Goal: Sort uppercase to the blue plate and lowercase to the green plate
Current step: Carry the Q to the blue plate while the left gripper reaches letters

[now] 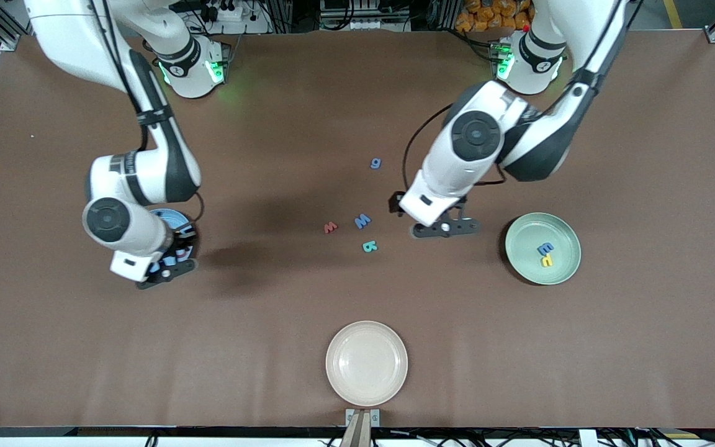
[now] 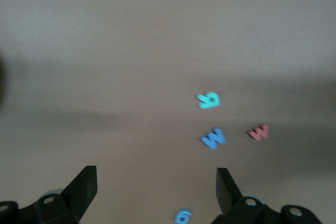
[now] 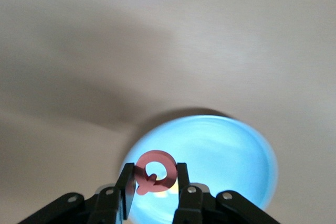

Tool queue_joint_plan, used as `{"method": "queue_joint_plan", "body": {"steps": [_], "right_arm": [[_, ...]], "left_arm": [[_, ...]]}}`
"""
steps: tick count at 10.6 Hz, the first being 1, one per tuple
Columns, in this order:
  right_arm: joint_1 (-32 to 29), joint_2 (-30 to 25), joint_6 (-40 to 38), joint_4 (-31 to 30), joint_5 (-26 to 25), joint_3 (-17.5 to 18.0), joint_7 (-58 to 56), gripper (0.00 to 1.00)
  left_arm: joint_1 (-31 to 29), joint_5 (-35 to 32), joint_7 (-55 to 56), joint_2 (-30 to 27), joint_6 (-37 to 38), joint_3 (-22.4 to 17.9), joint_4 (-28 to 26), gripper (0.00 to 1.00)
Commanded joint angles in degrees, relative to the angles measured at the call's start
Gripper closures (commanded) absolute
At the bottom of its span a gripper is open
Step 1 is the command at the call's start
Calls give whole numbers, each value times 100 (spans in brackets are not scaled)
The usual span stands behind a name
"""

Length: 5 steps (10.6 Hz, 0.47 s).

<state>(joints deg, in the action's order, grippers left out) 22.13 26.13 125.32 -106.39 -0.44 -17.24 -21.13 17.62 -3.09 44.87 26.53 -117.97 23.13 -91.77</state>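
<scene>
Right gripper (image 3: 155, 182) pinching red Q (image 3: 156, 171) above blue plate (image 3: 220, 150), release near the rim could bounce it onto the table; left gripper (image 2: 156, 188) spread empty over blue g (image 2: 183, 216), near blue W (image 2: 213, 138), risking wrong pick.

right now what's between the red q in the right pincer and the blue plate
Nothing but air: in the right wrist view the red Q, pinched in the right pincer, hangs over the blue plate.
</scene>
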Motion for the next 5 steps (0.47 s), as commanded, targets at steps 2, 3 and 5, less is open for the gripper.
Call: {"method": "queue_joint_plan", "body": {"steps": [2,3,5], "right_arm": [[-374,-56,1465,-883,-26,-174,-1285,74],[-402,-30,1800,-1075,35,-183,-1393,71],[-464,-21,1908,-1209,70,-183,-1394,60]], "left_arm": [[1089,19,837,666,-541,-569,500,0],[1912,36,1144,991,-551,-1286,894,0],[3208,141,1569,1633,-586,-2677,1485,0]]}}
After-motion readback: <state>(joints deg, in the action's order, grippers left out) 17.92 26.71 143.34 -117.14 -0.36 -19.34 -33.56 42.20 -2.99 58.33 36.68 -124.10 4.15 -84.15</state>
